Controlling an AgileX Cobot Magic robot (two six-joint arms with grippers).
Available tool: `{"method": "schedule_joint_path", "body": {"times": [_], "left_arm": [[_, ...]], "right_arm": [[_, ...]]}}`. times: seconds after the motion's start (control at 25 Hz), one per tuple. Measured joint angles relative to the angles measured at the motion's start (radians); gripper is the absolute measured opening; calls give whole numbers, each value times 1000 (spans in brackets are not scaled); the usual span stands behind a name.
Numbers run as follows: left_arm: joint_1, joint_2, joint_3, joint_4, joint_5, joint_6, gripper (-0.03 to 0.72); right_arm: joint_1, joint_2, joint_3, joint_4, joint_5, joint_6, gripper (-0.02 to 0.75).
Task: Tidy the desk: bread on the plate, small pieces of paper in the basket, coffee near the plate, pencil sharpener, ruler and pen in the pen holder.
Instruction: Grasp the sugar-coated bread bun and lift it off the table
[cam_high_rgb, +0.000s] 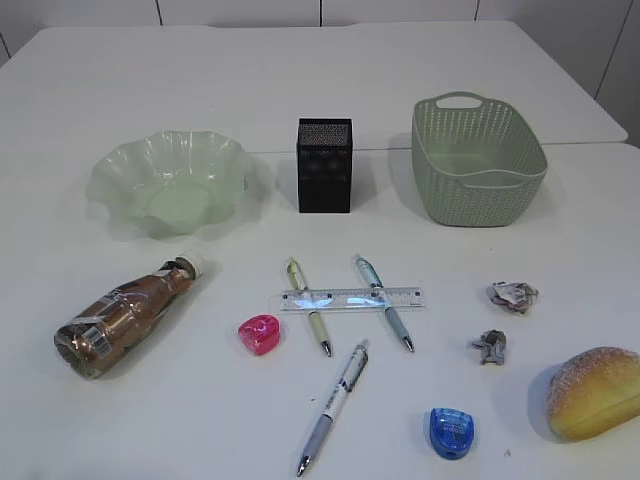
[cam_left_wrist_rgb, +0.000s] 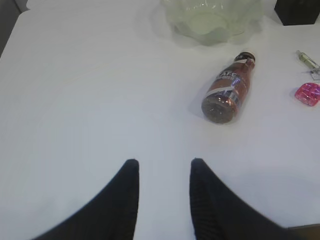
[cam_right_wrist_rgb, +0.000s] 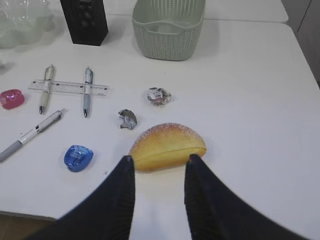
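The bread (cam_right_wrist_rgb: 168, 146) lies at the desk's front right, just beyond my open right gripper (cam_right_wrist_rgb: 160, 157), whose tips do not touch it. My left gripper (cam_left_wrist_rgb: 164, 161) hangs open over bare desk, well short of the coffee (cam_left_wrist_rgb: 230, 87), which lies on its side. The plate (cam_high_rgb: 105, 165) stands back left, the pen holder (cam_high_rgb: 324, 166) in the middle and the basket (cam_high_rgb: 470, 200) back right. The ruler (cam_high_rgb: 350, 299) lies across two pens (cam_high_rgb: 309, 305), with a third pen (cam_high_rgb: 335, 405) nearer. Two crumpled papers (cam_high_rgb: 512, 296) lie near the bread. Pink (cam_high_rgb: 260, 333) and blue (cam_high_rgb: 451, 432) sharpeners sit in front.
The desk's (cam_high_rgb: 120, 70) seam runs behind the plate and the basket. Its right edge lies well beyond the bread, and the front edge shows at the lower left of the right wrist view.
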Motion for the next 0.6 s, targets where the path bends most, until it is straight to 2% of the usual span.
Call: {"method": "schedule_joint_path", "body": {"times": [0.24,0.48,0.6], "left_arm": [[0,65,-41,-21,-10,0,257],[0,68,-50,-39,-19,0,335],[0,79,-50,-47,-19,0,349]], "right_arm": [[0,47,-8,2,-16,0,286],[0,135,-8,2,-52,0,336],[0,162,-8,2,-79,0,341]]}}
